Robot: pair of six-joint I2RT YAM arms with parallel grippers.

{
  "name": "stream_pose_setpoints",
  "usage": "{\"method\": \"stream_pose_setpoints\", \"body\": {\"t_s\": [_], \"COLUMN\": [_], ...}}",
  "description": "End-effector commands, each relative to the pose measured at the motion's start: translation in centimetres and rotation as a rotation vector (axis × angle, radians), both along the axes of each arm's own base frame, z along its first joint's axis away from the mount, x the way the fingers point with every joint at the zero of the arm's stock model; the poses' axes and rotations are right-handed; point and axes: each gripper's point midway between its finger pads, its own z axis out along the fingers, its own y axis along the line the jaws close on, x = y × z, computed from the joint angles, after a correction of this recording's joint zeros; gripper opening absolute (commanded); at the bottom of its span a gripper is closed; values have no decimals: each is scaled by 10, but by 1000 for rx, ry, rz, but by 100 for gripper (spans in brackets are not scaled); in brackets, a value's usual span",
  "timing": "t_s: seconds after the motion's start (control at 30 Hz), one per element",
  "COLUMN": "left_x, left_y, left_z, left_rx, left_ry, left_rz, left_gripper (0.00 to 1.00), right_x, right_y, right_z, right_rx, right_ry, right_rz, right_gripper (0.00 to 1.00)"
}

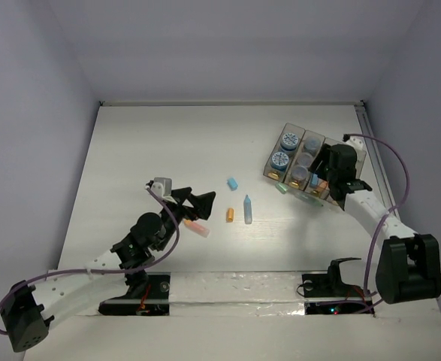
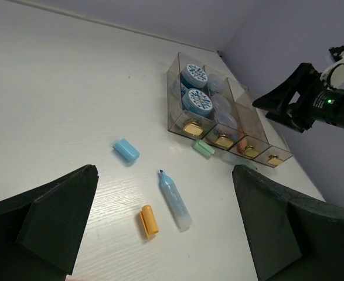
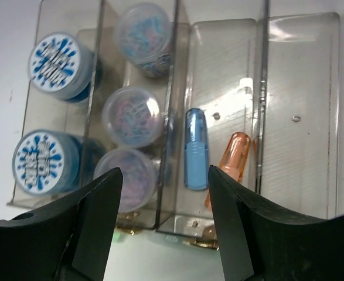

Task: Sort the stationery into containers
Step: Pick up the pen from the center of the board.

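Black left tool (image 1: 196, 201) spread wide, empty, over counter (image 1: 130, 150). Orange cap (image 1: 230, 215), blue marker (image 1: 248, 209), blue cap (image 1: 233, 183), green cap (image 1: 280, 187) loose beyond. Right tool (image 3: 164, 181) fingers apart, nothing held, above organiser box (image 1: 353, 150): blue stick (image 3: 196, 149), orange stick (image 3: 236, 158) share one compartment.

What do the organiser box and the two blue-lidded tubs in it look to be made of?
Organiser box: rigid clear plastic, it seems, faintly smoky and glossy; contents show through its walls, which catch glare. Blue-lidded tubs: probably plastic too, with a printed blue-and-white top, paper label or moulded lid unclear.
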Motion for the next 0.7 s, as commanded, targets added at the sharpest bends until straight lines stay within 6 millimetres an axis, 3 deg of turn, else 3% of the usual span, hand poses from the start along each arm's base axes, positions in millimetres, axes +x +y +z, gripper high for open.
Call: {"method": "stream_pose_setpoints", "body": {"t_s": [0.0, 0.07, 0.1, 0.17, 0.23, 0.37, 0.43, 0.67], "left_x": [3, 5, 7, 7, 9, 11, 13, 16], "left_y": [-4, -4, -3, -3, -2, -1, -1, -2], "left_z": [34, 31, 31, 30, 30, 28, 29, 12], "left_rx": [-57, -41, -38, -34, -34, -20, -16, 46], "left_ry": [-62, -58, -56, -55, -48, -38, -34, 22], "left_rz": [-1, 9, 16, 21, 33, 45, 52, 67], "left_gripper": [99, 99, 99, 99, 99, 99, 99, 99], "right_x": [-3, -16, -26, -36, -54, -79, -83, -88], "right_y": [50, 69, 91, 114, 146, 193, 207, 250], "right_z": [26, 21, 18, 13, -2, -34, -50, -68], "right_rx": [-25, -58, -62, -53, -34, -40, -47, -55], "right_ry": [-13, 35, 59, 84, 145, 260, 301, 325], "right_rz": [185, 253, 323, 403, 511, 644, 671, 770], "right_gripper": [66, 66, 66, 66, 65, 63, 63, 63]}}
